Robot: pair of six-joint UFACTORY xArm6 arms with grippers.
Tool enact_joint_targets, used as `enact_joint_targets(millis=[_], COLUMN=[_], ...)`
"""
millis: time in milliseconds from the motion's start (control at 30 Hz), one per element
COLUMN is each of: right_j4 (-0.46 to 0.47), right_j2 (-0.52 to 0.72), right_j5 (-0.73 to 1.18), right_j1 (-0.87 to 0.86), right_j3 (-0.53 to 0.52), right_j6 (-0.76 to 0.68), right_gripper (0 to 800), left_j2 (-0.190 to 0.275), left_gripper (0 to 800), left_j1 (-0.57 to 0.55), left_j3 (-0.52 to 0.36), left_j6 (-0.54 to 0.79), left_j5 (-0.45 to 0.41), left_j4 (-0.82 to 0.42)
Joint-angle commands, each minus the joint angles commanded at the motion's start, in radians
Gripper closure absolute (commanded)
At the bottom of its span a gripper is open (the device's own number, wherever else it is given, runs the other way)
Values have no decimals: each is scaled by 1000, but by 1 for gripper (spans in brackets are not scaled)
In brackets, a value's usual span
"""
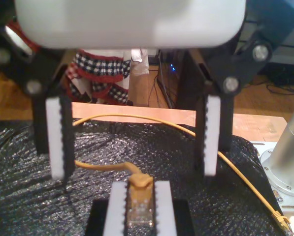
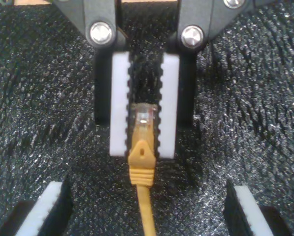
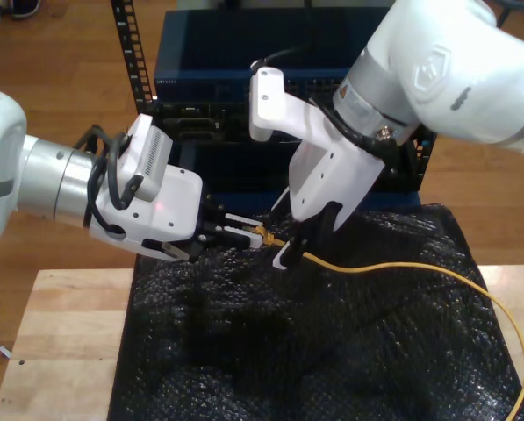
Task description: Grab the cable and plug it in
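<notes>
Exterior view first: the cable (image 3: pixel 402 266) runs from the view's lower right edge across the black mat (image 3: pixel 332 351) towards the middle, where its plug (image 3: pixel 263 235) sits at the tips of my second gripper (image 3: pixel 254 230), which reaches in from the exterior view's left. My first gripper (image 3: pixel 301 247) comes down from the exterior view's upper right and stands just beside that plug, with the cable passing between its fingers. On the second wrist view my second gripper (image 2: pixel 143 150) is clamped on the plug (image 2: pixel 145 120): both white pads press against its sides, the clear tip points back towards the palm, and the yellow boot sticks out past the fingertips with the cable (image 2: pixel 147 211) leading away over the mat (image 2: pixel 43 108). On the first wrist view my first gripper (image 1: pixel 134 172) is spread wide, its pads well apart and touching nothing, while the second gripper (image 1: pixel 139 184) pinches the plug (image 1: pixel 139 211) in the gap between them. From there the cable (image 1: pixel 137 118) loops along the far edge of the mat (image 1: pixel 28 196) and comes round to a second plug (image 1: pixel 283 223) lying loose at the mat's edge. The mat lies on a wooden table (image 3: pixel 60 333)
</notes>
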State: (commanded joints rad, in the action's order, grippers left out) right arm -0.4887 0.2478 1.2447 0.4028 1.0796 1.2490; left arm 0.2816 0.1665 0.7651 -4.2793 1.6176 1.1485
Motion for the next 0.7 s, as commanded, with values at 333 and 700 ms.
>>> enact_joint_targets(millis=[333,700], right_j4=[-25,-28], right_j2=[3,137], right_j5=[-3,-3], right_j1=[-28,-28], right_j3=[37,35], right_j6=[2,103], right_gripper=[43,52], left_j2=[-69,-80], left_gripper=[787,787], left_j1=[83,95], left_j3=[20,25], left_j6=[-44,-52], left_j5=[104,143], left_j4=[80,81])
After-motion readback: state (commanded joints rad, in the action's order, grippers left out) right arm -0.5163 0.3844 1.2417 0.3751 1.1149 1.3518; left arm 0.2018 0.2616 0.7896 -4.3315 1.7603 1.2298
